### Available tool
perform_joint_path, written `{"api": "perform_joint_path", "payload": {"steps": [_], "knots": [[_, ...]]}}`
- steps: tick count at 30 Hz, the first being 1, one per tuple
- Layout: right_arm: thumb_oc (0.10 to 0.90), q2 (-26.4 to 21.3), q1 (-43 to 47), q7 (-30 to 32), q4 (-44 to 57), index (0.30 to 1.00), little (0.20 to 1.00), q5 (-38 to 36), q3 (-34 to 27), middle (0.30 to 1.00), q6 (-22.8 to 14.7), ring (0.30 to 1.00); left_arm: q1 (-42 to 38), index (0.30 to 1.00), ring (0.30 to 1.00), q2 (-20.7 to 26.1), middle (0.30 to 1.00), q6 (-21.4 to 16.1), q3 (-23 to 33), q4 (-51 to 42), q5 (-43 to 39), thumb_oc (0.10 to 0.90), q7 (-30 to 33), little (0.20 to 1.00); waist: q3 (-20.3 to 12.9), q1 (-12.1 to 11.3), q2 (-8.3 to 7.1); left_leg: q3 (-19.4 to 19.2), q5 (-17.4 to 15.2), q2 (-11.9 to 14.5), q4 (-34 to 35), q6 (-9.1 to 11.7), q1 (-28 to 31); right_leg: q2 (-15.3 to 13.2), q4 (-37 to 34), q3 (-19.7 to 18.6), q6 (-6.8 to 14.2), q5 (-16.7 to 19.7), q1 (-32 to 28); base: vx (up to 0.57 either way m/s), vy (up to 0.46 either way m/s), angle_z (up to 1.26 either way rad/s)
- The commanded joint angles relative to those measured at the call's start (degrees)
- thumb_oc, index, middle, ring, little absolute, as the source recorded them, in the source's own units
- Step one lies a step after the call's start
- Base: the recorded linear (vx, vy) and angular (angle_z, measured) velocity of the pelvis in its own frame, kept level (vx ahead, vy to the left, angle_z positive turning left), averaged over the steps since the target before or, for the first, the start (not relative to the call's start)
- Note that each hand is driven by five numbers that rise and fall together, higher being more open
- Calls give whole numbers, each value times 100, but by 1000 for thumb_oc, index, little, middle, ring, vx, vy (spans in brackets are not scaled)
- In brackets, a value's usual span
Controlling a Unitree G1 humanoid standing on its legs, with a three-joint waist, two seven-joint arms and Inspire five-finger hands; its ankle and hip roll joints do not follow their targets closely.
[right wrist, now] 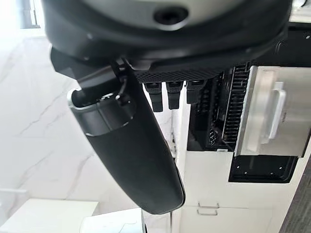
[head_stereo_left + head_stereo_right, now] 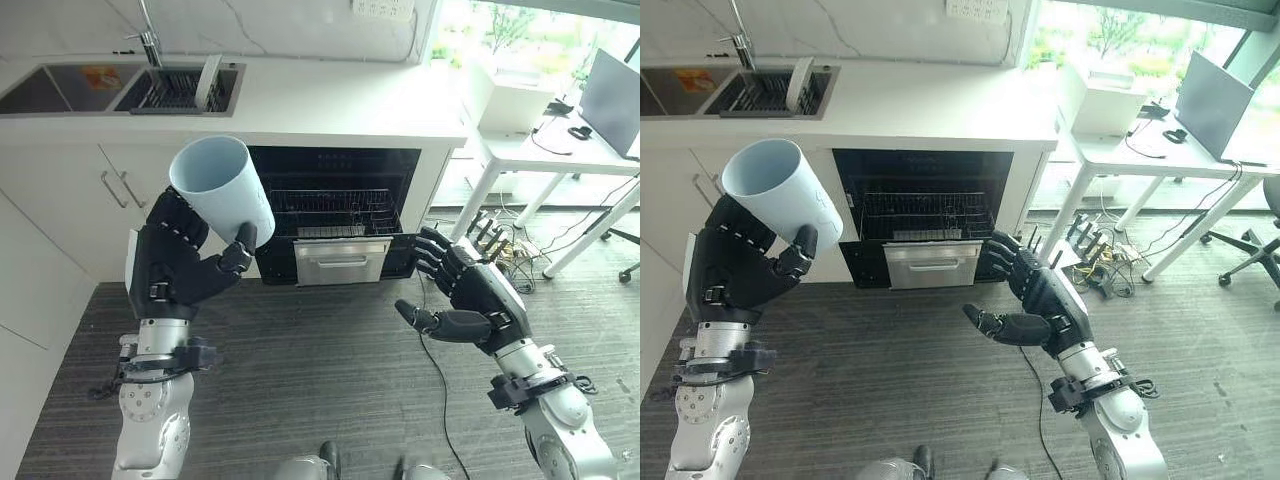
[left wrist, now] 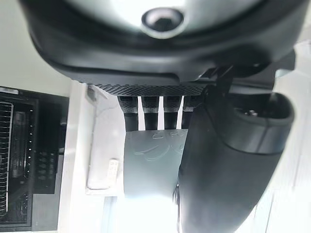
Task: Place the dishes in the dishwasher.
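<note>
The dishwasher (image 2: 335,215) stands open under the white desk (image 2: 330,100), in the far middle of the scene, with its wire rack (image 2: 335,212) pulled partly out above the steel front panel (image 2: 342,260). On the desk, far left, a sink (image 2: 120,88) holds a white plate (image 2: 209,80) standing on edge.

The step in hand seems to be the carrying of a cup to the machine. The left hand (image 2: 180,262) is raised at the near left, its fingers and thumb closed around a pale blue cup (image 2: 222,187), which is tilted with its mouth up and to the left, well apart from the rack.

The right hand (image 2: 465,290) hangs at the near right with fingers spread and holds nothing.

I judge that the next move needs the left arm to reach forward and right to the rack, and to turn the cup mouth down.
</note>
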State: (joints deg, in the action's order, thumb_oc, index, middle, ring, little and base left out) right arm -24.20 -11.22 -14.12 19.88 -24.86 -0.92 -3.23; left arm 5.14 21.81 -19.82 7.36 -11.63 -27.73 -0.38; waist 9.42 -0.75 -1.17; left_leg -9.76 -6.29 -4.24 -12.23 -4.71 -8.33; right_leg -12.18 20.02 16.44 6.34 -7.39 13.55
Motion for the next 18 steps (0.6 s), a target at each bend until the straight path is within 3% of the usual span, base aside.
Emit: {"api": "perform_joint_path", "payload": {"steps": [1,4,8,12,13,15,16,18], "knots": [[800,-28,657,223,268,900,900,-130,-276,900,-565,900,-385,300,300,321,300,-464,172,-995,164,400,-34,300,-167,199,-202,390,-850,325,-496,464,450,11,-283,-412,367,640,193,251,-101,45],[800,-2,567,323,351,900,900,-110,-268,900,-540,900,-358,300,300,308,300,-499,125,-1028,168,400,-43,300,-204,325,-180,616,-971,198,-496,386,577,154,-283,-795,371,715,483,313,-213,54],[800,-121,602,511,307,900,900,103,-234,900,-660,900,-298,300,300,346,300,-411,79,-999,-46,400,1,300,-348,347,-198,613,-1115,259,-496,406,747,224,-283,-711,392,646,296,269,-294,57],[800,-282,762,514,297,900,900,106,-257,900,-510,900,-298,300,300,262,300,-394,82,-1002,-253,400,31,300,-492,370,-125,510,-1185,465,-496,602,1143,390,-283,-601,175,418,9,311,-356,4],[800,-301,736,508,285,900,900,106,-291,900,-519,900,-276,300,300,234,300,-375,96,-1021,-262,400,26,300,-500,377,-106,485,-1100,504,-496,653,1193,444,-283,-604,127,361,-44,160,-194,8],[800,-417,620,484,294,900,900,36,-420,900,-555,900,-180,300,300,207,300,-366,130,-1027,-376,400,20,300,-484,369,-40,395,-228,670,-496,881,1252,629,-283,-614,-49,137,-251,226,-277,3],[800,-459,590,442,284,900,900,58,-472,900,-581,900,-143,300,300,170,300,-395,133,-1021,-410,400,-5,300,-444,326,-97,321,235,657,-496,955,1247,613,-283,-656,-131,28,-378,199,-240,-4],[800,-437,557,250,286,900,900,7,-511,900,-556,900,-27,300,300,80,300,-424,177,-1043,-383,400,-57,300,-345,243,-209,224,545,559,-741,980,1117,536,-283,-742,-225,-86,-535,148,-165,-13]]}}
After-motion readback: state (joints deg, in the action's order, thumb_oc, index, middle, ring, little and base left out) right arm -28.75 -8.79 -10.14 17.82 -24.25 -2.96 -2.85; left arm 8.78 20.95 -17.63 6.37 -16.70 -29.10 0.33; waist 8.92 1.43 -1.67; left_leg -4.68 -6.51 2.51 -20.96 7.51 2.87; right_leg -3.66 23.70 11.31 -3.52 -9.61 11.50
